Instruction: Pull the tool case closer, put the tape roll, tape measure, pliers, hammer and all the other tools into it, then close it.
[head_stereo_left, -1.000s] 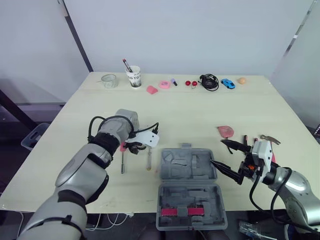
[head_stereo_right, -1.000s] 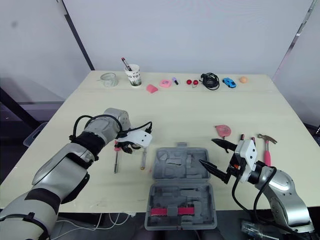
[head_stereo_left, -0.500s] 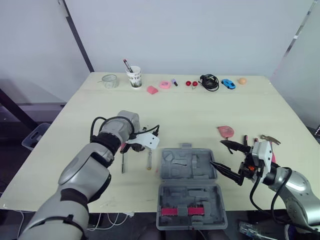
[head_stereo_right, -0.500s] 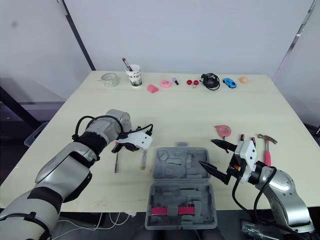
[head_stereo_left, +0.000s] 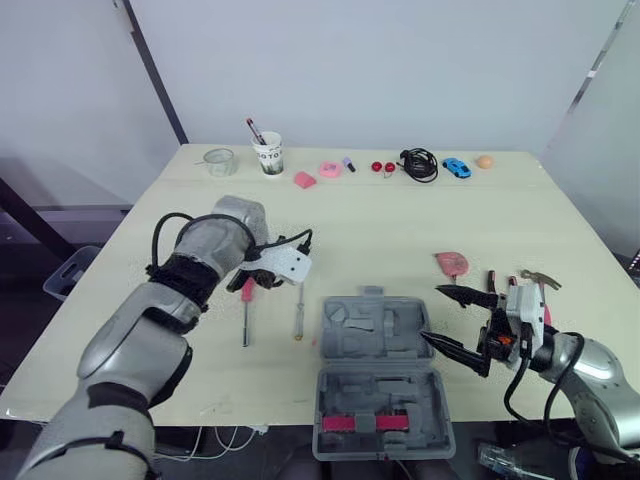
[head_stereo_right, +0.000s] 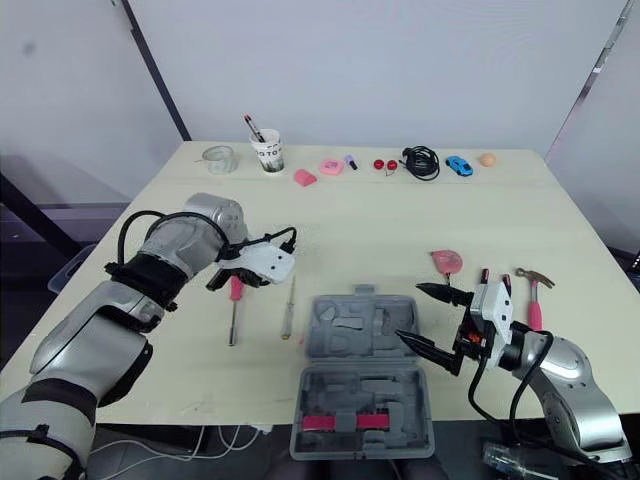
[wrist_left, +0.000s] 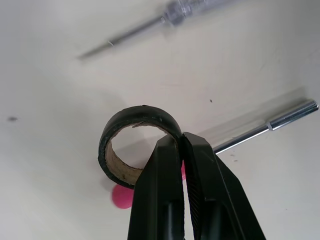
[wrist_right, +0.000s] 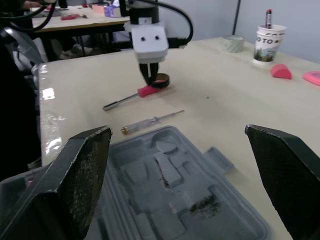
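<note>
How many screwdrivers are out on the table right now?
2. A pink-handled screwdriver lies by the left gripper, which pinches the tape roll; a clear-handled screwdriver lies between it and the tool case. Others may hide behind the right arm.

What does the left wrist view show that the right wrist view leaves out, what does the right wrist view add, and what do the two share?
Left wrist view: the cardboard inner face of the tape roll, close up, with the left gripper jaws shut on its wall.
Right wrist view: the open tool case, the paper cup, and the right gripper with jaws wide open.
Shared: the tape roll, the pink-handled screwdriver and the clear-handled screwdriver lying on the table.
</note>
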